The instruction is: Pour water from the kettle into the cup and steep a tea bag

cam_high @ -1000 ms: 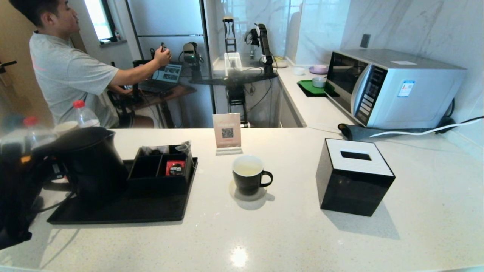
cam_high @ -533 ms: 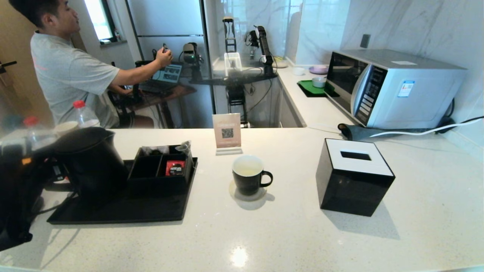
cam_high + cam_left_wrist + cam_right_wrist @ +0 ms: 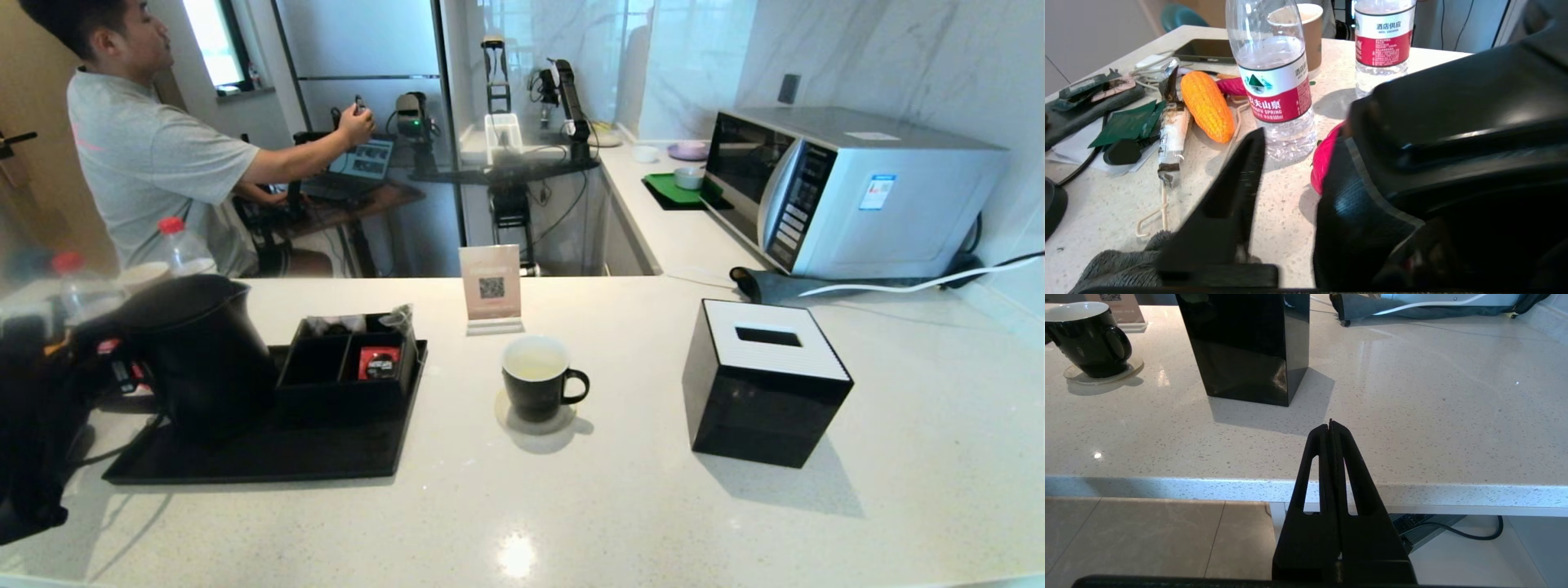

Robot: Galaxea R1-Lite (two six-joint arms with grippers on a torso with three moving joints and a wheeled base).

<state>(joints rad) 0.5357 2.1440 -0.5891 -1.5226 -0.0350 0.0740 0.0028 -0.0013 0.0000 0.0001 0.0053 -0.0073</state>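
1. One kettle [image 3: 196,351], matte black, stands on the left end of the black tray [image 3: 269,457], lid on.
2. One cup [image 3: 536,378], black with a white inside, sits on a pale coaster [image 3: 522,418] mid-counter, handle toward the tissue box [image 3: 766,381]. Pale liquid shows inside; no tea bag can be made out in it.
3. One compartment organiser [image 3: 347,367] on the same tray, just right of the kettle; one red-and-black sachet [image 3: 378,362] in a front cell.
4. Two water bottles: near bottle [image 3: 1274,81] and far bottle [image 3: 1382,41], both red-labelled, standing behind the kettle. One paper cup [image 3: 1312,32] stands between them, further back.
5. One plastic corn cob [image 3: 1207,105] among clutter on the far left of the counter.
6. Left gripper [image 3: 1298,163] is at the kettle's handle [image 3: 1453,118]; its jaws stand apart, one finger free of the handle, the other side hidden by the handle. Whether the handle is touched: cannot tell.
7. Right gripper [image 3: 1330,424] is parked at the counter edge, jaws pressed together, holding nothing.
8. One QR sign [image 3: 490,286] stands behind the cup; one microwave [image 3: 849,188] far right. Tissue box stands between the right gripper and the cup.
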